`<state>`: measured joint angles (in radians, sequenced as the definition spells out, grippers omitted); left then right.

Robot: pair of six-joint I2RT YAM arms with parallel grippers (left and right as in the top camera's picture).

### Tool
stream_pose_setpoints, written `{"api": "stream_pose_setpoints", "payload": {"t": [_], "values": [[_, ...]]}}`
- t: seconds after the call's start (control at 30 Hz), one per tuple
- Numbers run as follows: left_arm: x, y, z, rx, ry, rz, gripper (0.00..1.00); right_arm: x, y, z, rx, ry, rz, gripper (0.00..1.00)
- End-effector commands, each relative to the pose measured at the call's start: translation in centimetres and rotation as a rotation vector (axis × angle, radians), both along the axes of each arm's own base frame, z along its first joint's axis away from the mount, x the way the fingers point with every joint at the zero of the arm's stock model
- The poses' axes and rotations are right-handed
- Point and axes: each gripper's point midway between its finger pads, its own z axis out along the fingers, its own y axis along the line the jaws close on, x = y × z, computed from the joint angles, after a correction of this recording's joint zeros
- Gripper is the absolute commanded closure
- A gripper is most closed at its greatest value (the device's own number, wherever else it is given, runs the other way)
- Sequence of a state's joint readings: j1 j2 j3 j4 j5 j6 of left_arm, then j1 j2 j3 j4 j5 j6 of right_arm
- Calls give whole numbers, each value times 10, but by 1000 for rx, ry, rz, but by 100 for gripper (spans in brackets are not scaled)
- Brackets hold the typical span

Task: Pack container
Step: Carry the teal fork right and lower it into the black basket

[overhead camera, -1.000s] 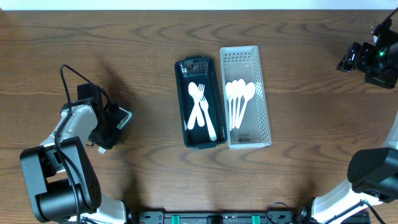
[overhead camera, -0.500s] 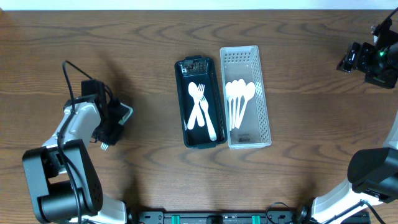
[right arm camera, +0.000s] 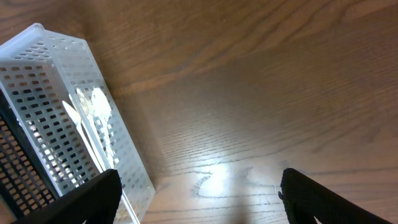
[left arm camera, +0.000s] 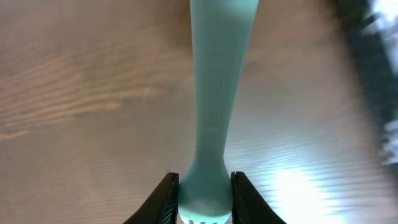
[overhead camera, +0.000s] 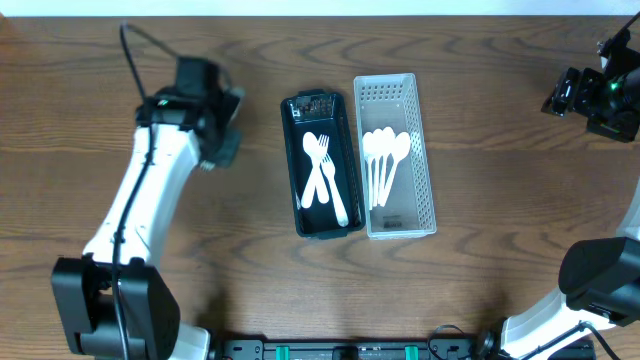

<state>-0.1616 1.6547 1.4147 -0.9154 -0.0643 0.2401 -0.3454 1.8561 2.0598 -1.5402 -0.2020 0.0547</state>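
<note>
At the left of the desk [overhead camera: 480, 260], the left arm [overhead camera: 140, 200] stretches toward the back. The left arm's jaws are almost closed, pinching the narrow neck of a pale plastic fork [left arm camera: 219, 93] held over the wood. Just right of it lies the black tray [overhead camera: 288, 170] with white forks [overhead camera: 322, 178] inside. Right beside the tray stands the white basket [overhead camera: 430, 190], holding white spoons [overhead camera: 384, 160]. Far right, well apart from the basket, the right arm's jaws gape wide around nothing.
</note>
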Motion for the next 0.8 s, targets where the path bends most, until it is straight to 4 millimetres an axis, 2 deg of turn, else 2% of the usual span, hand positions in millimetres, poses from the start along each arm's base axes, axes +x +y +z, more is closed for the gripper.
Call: {"api": "stream_pose_setpoints", "payload": {"t": [0.0, 0.13, 0.2, 0.27, 0.5, 0.77], "values": [[4, -49, 43, -111, -96, 84, 94, 1, -3, 7, -15, -22, 11, 15], [-3, -109, 72, -262, -129, 113, 94, 1, -3, 7, -15, -22, 11, 15], [-10, -133, 74, -350, -108, 144, 94, 1, -3, 7, -14, -22, 8, 15], [-17, -148, 70, -403, -67, 187, 94, 1, -3, 7, -13, -22, 4, 15], [-17, -159, 35, -406, 24, 322, 94, -1, -2, 7, -11, -16, 4, 15], [-17, -171, -37, -342, 205, 378, 94, -2, -2, 6, -9, -11, 1, 15]]}}
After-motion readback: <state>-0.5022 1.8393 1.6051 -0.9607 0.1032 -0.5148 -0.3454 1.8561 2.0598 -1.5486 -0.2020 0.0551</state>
